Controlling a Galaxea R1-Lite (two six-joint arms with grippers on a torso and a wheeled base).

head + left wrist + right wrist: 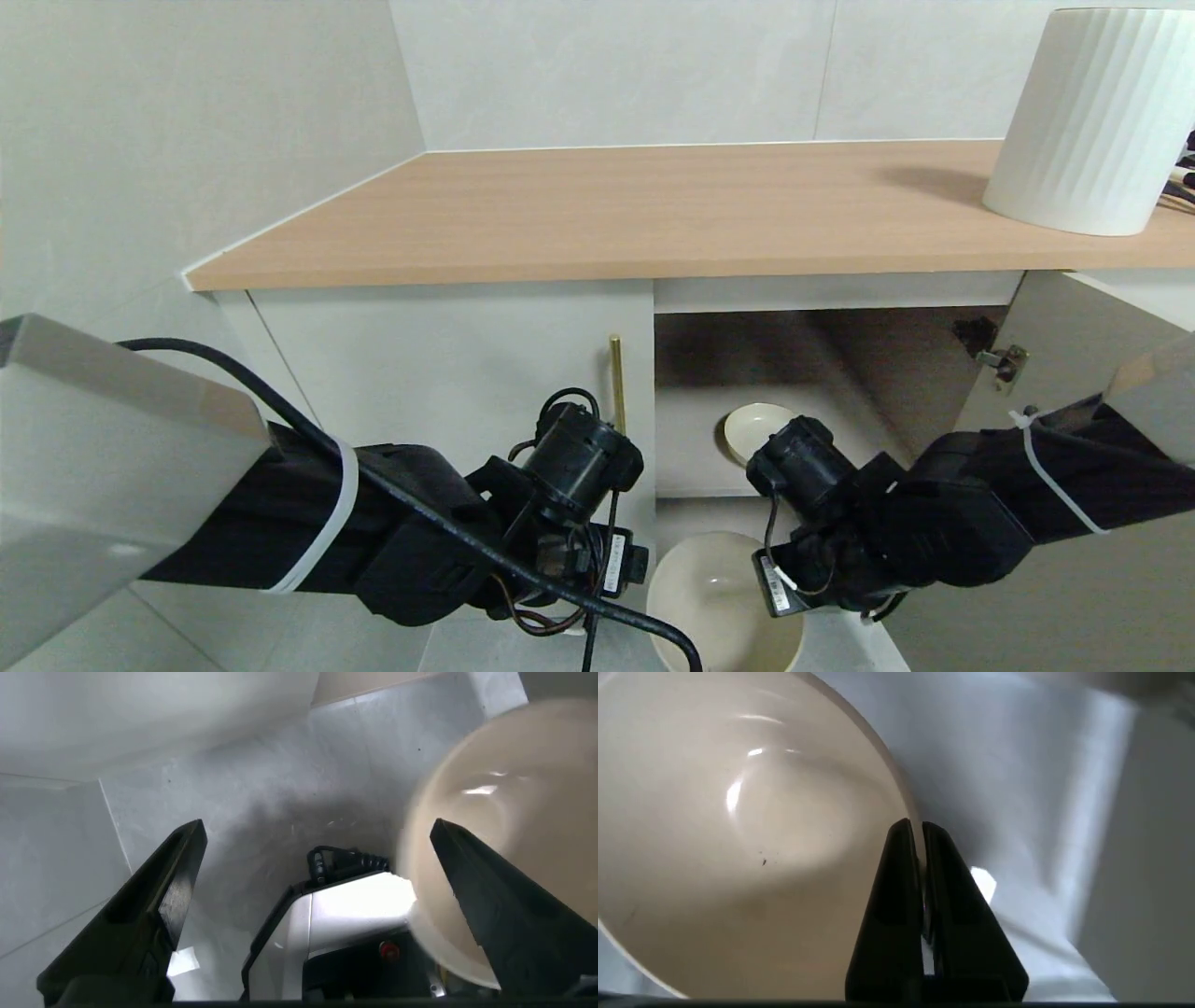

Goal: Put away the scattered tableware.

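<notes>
right gripper (pixel 921 833) pinched shut on the rim of the large cream bowl (pixel 738 831), one finger inside the wall and one outside

left gripper (pixel 318 835) spread wide, holding nothing; one of its fingers (pixel 476 896) is just beside that bowl's rim, can't tell if it touches

counts: 2 cream bowls, 2 cabinet doors, 1 brass handle, 1 white ribbed container

bowl 1, the held one, hangs low in front of the cabinet opening, mouth up, between the two wrists

bowl 2, the small bowl (pixel 752 427), sits on a shelf inside the cabinet, toward the left side of the opening, well apart from the held one

pose: left arm (pixel 420 532) and right arm (pixel 934 523) come in from the sides, wrists converging in front of the cabinet, both pointing down

edges: left door (pixel 448 373) is shut, its brass handle (pixel 616 378) upright along the opening's left edge, close behind the left wrist; right door (pixel 1074 345) is swung open beside the right arm; the opening lies between them under the wooden countertop (pixel 653 215)

white ribbed container (pixel 1092 121) stands on the countertop's right end
</notes>
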